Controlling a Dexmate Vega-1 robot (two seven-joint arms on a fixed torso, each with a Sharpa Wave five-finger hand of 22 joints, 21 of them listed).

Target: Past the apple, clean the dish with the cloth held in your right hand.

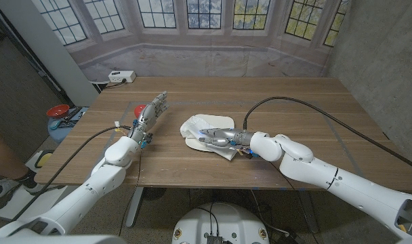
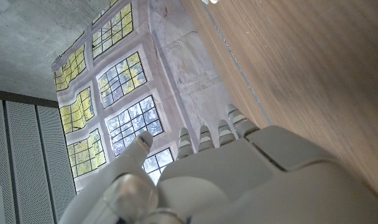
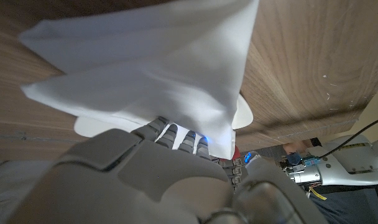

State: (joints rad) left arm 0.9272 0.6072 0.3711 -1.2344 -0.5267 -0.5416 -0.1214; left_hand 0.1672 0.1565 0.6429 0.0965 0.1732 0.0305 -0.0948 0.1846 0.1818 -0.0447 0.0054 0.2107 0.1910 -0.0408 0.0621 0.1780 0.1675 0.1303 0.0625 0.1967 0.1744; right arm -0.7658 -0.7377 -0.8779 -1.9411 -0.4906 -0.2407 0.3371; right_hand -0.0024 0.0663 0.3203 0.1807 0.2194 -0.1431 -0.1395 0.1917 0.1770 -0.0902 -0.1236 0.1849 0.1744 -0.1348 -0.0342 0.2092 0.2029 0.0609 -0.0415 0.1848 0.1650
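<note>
Presently the dish (image 1: 192, 144) lies mid-table toward the near edge, mostly under the cloth (image 1: 204, 127), which the right hand (image 1: 223, 138) presses down with fingers open on it, suited to wiping. The left hand (image 1: 150, 112) stands aside, fingers extended, holding nothing, beside the apple (image 1: 138, 108).

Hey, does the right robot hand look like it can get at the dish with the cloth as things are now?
Probably yes. The right robot hand already lies over the dish with the cloth under its fingers. The left robot hand stands apart beside the apple, so nothing seems to block it.
</note>
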